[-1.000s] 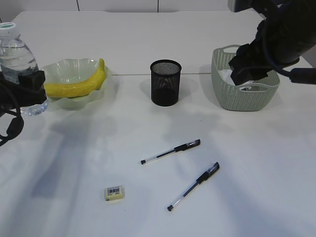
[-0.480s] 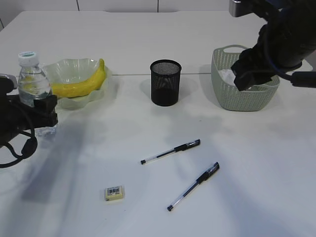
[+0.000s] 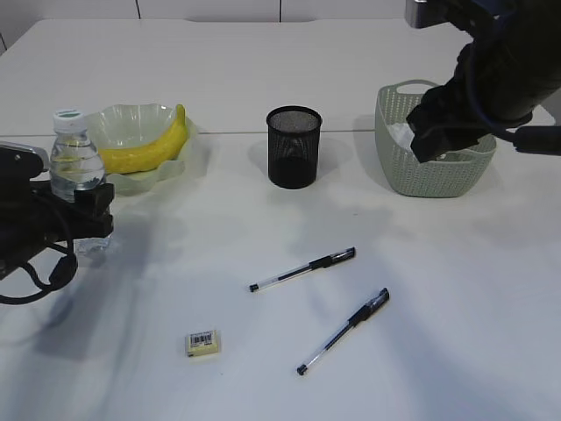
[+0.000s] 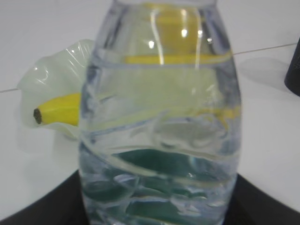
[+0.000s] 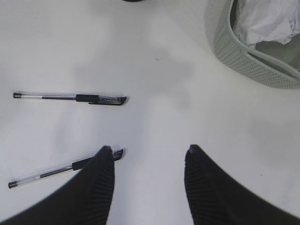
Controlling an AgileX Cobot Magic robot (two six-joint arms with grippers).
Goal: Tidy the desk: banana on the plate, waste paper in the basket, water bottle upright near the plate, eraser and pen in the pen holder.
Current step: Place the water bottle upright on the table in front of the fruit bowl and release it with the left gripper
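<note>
1. Lying across the plate (image 3: 131, 123), the banana (image 3: 145, 151) is done; paper (image 5: 267, 21) is sitting in the basket (image 3: 434, 171).
2. The left gripper (image 3: 66, 219) is clasping the water bottle (image 3: 77, 171) upright beside the plate.
3. The right gripper (image 5: 147, 176) is hanging empty, jaws apart; eraser (image 3: 202, 342) and pens (image 3: 302, 269) are lying on the desk (image 3: 438, 307), awaiting the pen holder (image 3: 294, 147).

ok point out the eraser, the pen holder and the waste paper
eraser (image 3: 202, 342), exterior view, barcode sticker on top
pen holder (image 3: 294, 158), exterior view, mesh wall
waste paper (image 5: 267, 21), right wrist view, crumpled middle
</note>
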